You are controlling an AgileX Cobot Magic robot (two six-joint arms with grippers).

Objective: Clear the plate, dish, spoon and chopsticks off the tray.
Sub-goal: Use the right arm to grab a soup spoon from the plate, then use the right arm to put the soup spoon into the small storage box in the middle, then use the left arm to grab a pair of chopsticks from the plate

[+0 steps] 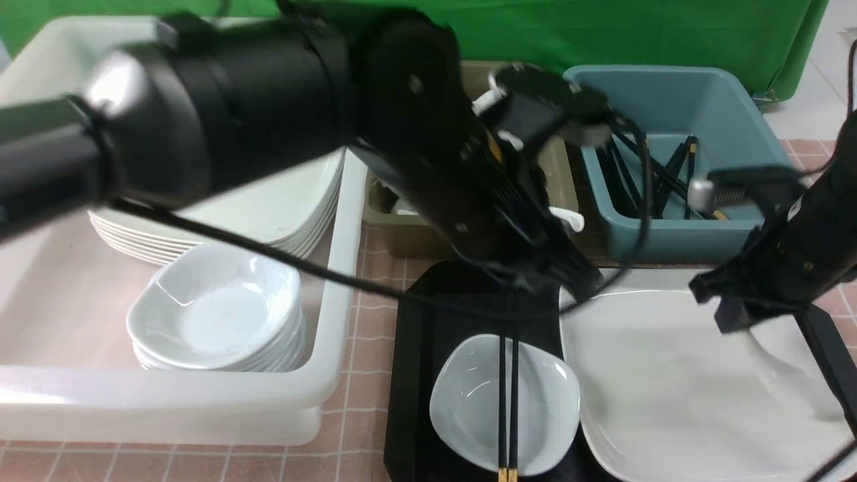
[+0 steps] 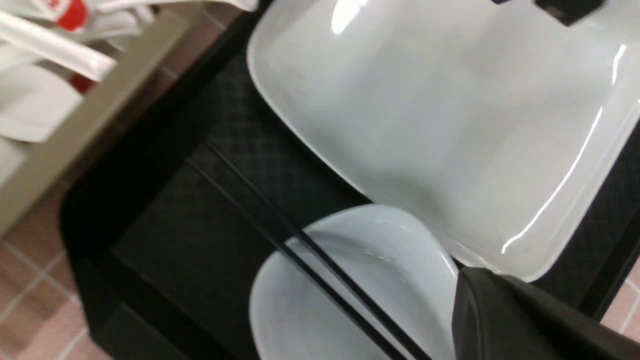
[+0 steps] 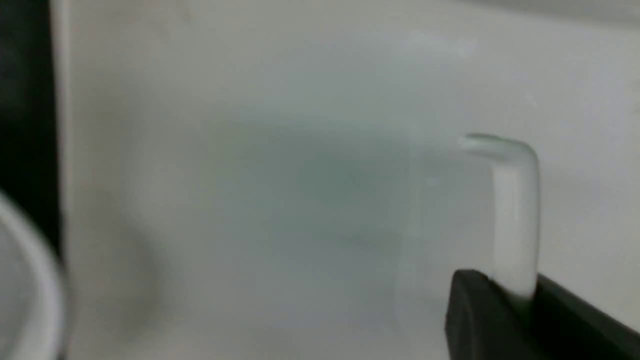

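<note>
Green backdrop (image 1: 602,27) behind the tray (image 1: 415,348), pink checked cloth (image 1: 361,335) under it; above the tray the right gripper (image 1: 733,320) clamps the spoon (image 3: 515,215), left gripper (image 1: 579,284) clenched tight.

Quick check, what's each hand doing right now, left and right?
Left hand: closed, nothing visible in it.
Right hand: closed on the spoon, gripping its handle.

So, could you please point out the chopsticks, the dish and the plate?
chopsticks (image 1: 502,402), front view, middle of one shaft.
dish (image 1: 469,408), front view, inner floor.
plate (image 1: 669,388), front view, flat middle.
</note>
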